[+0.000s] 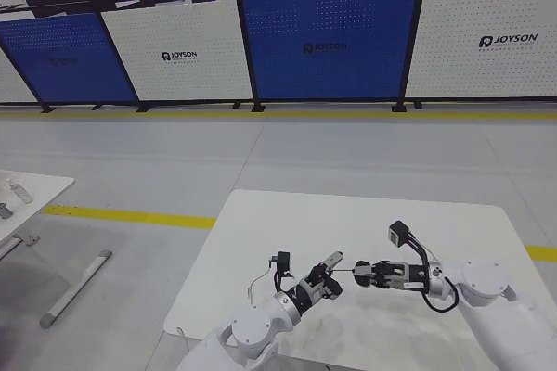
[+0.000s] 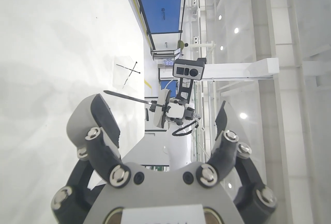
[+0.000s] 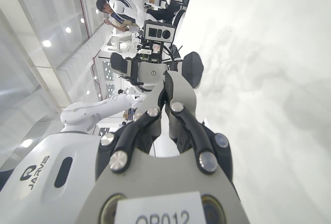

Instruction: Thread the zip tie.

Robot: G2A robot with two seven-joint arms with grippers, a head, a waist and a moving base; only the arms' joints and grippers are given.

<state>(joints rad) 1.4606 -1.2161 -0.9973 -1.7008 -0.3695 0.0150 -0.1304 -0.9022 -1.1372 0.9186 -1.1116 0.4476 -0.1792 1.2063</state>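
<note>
Right gripper (image 3: 166,79): fingers clenched together, pinching the zip tie (image 2: 124,97) near one end.
Zip tie: a thin dark strip held up off the table. Its free length sticks out from the right gripper's tips and tapers toward the left gripper.
Left gripper (image 1: 332,268): fingers (image 2: 103,116) spread wide apart, grasping nothing. It faces the right gripper at close range.
Gap between grippers: the tie's free tip lies just beside one left finger. Whether it touches that finger cannot be told.
Table (image 1: 399,218): white, with both grippers above its near part, side by side.
Clear sheet (image 2: 119,85): a faint transparent rectangle lying flat on the table close to its edge, well apart from both grippers. It cannot be told whether this is a pouch or a plain sheet.
Contents of the clear sheet: two loose ties (image 2: 130,72), thin and dark, crossed over one another within its outline. It cannot be told whether they are inside it or on top of it.
</note>
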